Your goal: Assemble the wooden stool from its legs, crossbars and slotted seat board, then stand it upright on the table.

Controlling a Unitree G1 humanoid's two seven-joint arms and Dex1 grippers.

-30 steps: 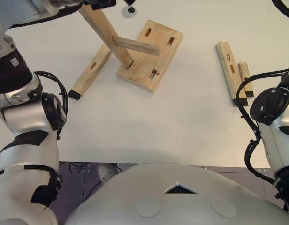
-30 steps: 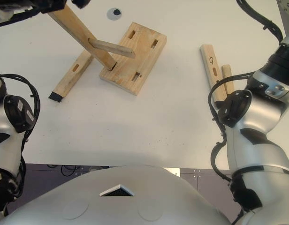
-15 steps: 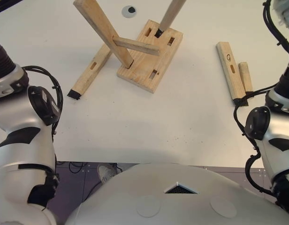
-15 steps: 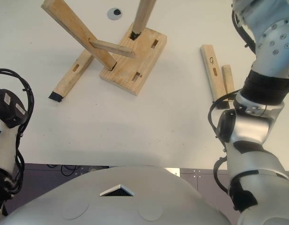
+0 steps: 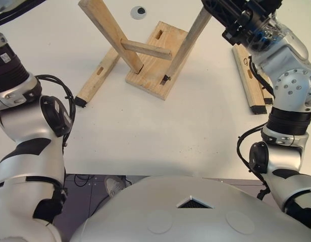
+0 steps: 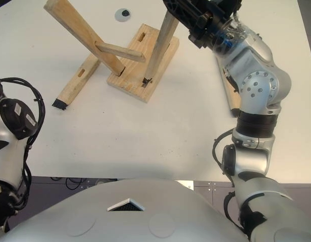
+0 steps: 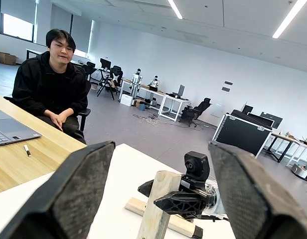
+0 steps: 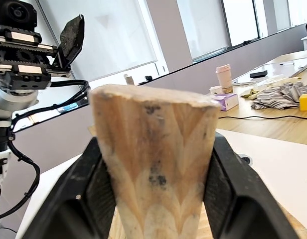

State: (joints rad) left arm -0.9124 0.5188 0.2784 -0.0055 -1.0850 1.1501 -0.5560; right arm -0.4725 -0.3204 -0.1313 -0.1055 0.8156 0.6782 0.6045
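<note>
Right side of tabletop (image 5: 160, 131), nearest: spare leg (image 5: 249, 80) lying flat, well apart from both claws. Left side: another loose leg (image 5: 98, 75) flat, just beside the seat board (image 5: 156, 68), dark foot pointing toward the robot. Seat board lies flat mid-tabletop, slots up.

Right claw (image 8: 156, 184) is clenched on the top end of a third leg (image 5: 188, 45). That leg slants down from the claw, and its dark tip meets the board at the near right slot. Can't tell if it's seated.

Fourth leg (image 5: 112, 33) stands tilted with its lower end at the board's left side. A crossbar (image 5: 145, 49) sticks out of it over the board, free end near the held leg.

Left claw (image 7: 162, 149) is raised off the tabletop, fingers spread, gripping nothing.

Far edge: small dark round disc (image 5: 139, 12).
</note>
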